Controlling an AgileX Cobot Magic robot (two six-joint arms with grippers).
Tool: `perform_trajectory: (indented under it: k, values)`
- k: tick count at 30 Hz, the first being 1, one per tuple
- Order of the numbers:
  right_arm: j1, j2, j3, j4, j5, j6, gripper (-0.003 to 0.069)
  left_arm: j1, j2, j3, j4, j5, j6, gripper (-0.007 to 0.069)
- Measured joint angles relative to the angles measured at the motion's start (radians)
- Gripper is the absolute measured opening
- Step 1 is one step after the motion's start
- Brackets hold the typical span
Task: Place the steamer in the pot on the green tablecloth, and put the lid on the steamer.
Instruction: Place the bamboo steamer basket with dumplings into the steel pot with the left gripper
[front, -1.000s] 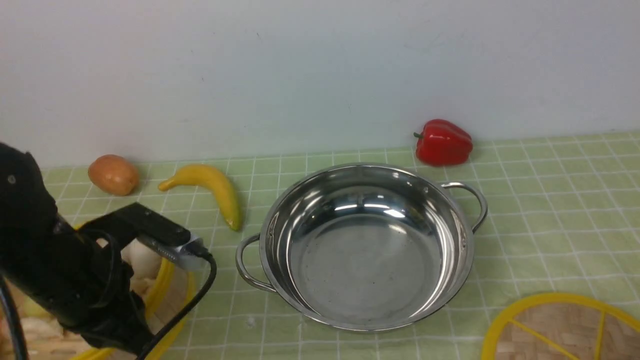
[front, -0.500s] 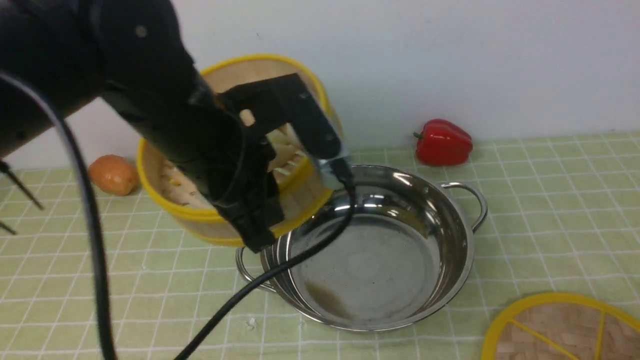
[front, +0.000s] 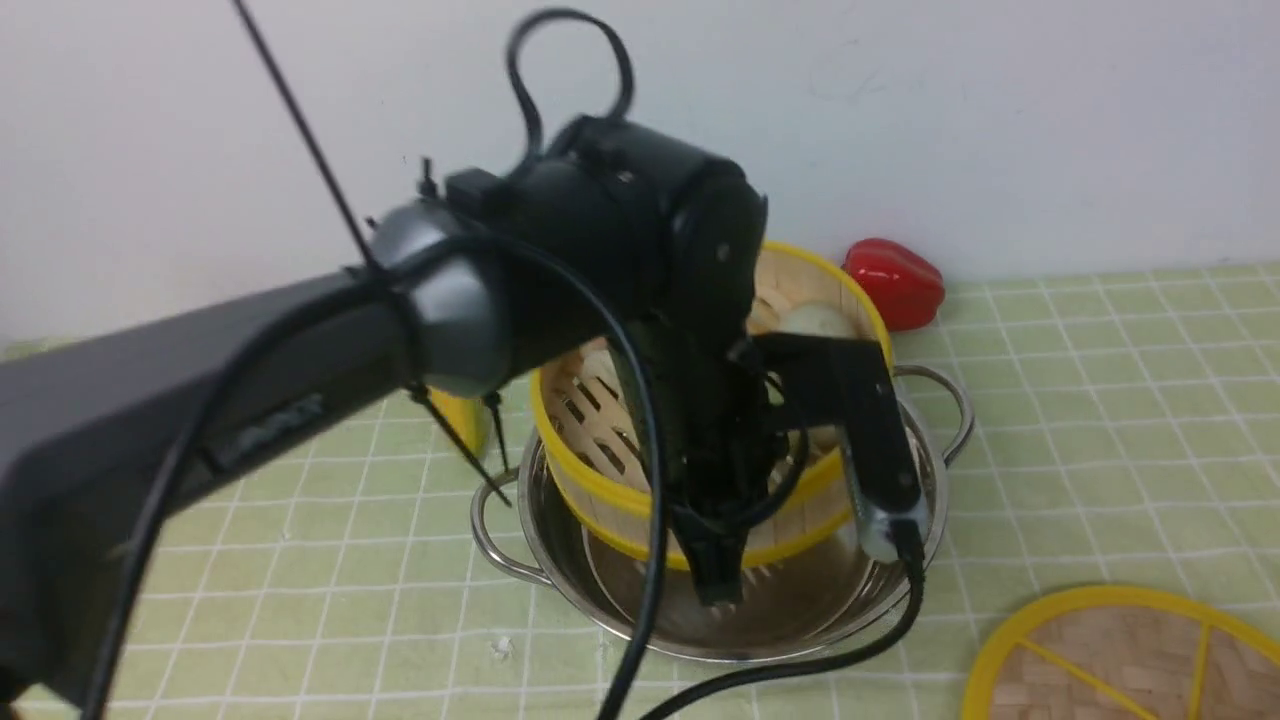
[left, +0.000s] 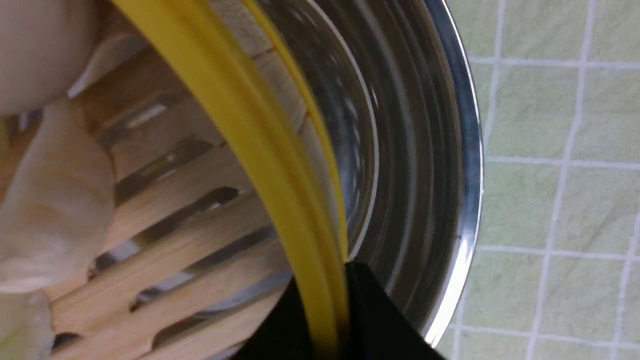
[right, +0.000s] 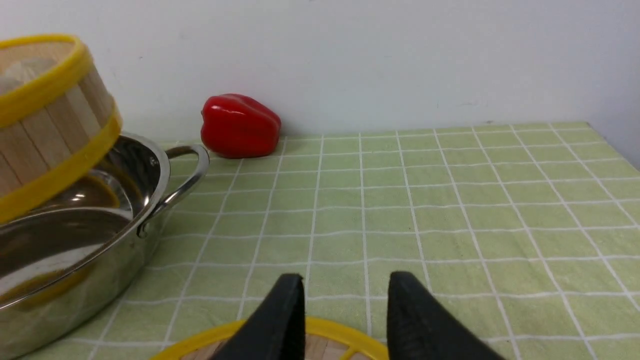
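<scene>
The steamer (front: 600, 510), a bamboo basket with yellow rims and white dumplings (front: 815, 320), hangs tilted over the steel pot (front: 800, 620) on the green tablecloth (front: 1100, 400). My left gripper (front: 715, 585) is shut on the steamer's near rim. In the left wrist view the black fingers pinch the yellow rim at the gripper (left: 327, 280), with the slatted steamer (left: 200, 210) over the pot (left: 410, 150). The lid (front: 1100, 660) lies flat at the front right. My right gripper (right: 345, 285) hovers open over the lid (right: 200, 340), holding nothing. The right wrist view shows the steamer (right: 45, 130) above the pot (right: 75, 250).
A red bell pepper (front: 895, 285) lies by the back wall behind the pot. A bit of yellow banana (front: 465, 420) shows behind my left arm. The left arm and its cable cross the left half of the front view. The white wall closes the back.
My left arm has lifted the steamer from the front left, swung it rightward and brought it down over the pot. The lid and pepper have not moved.
</scene>
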Motion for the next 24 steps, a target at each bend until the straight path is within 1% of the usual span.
perform_trajectory:
  k: [5,12,15,19,24]
  values:
    - [0.000,0.000,0.000,0.000,0.000,0.000,0.0252,0.000,0.064,-0.001,0.032,-0.043,-0.033,0.0029]
    - [0.000,0.000,0.000,0.000,0.000,0.000,0.0252,0.000,0.092,-0.005,0.016,-0.071,-0.042,0.0029]
    - [0.000,0.000,0.000,0.000,0.000,0.000,0.0252,0.000,0.093,-0.006,-0.009,-0.069,-0.050,0.0029]
    - [0.000,0.000,0.000,0.000,0.000,0.000,0.0252,-0.001,0.093,-0.010,-0.009,-0.066,-0.095,0.0029]
    - [0.000,0.000,0.000,0.000,0.000,0.000,0.0252,-0.001,0.091,-0.011,-0.009,-0.031,-0.114,0.0029]
